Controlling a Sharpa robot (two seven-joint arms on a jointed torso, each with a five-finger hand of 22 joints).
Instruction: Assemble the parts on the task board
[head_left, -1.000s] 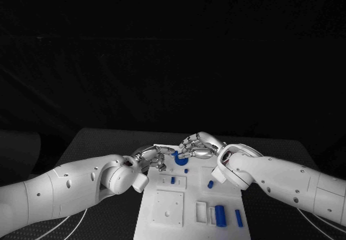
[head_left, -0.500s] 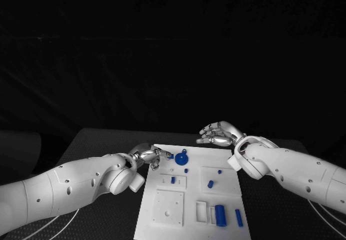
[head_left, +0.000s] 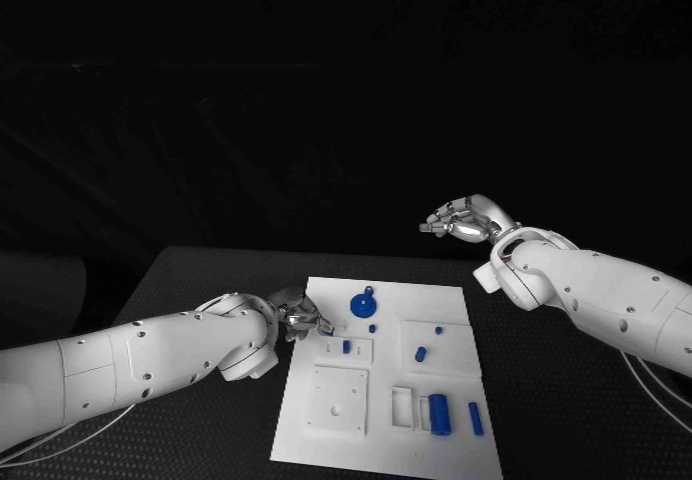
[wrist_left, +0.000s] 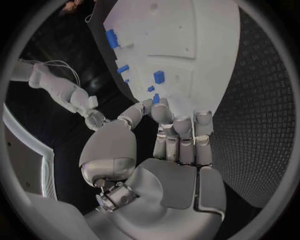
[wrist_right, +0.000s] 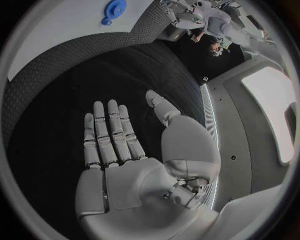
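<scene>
Several blue parts dot the task board.

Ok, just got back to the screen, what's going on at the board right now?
The left hand holds a small blue part. The left hand sits at the task board's left edge, fingers at the rim. The right hand is raised above the table off the board's far right corner, open and empty. The round blue part lies near the board's far edge, smaller blue pieces around the middle, and two blue bars near the close right corner.
</scene>
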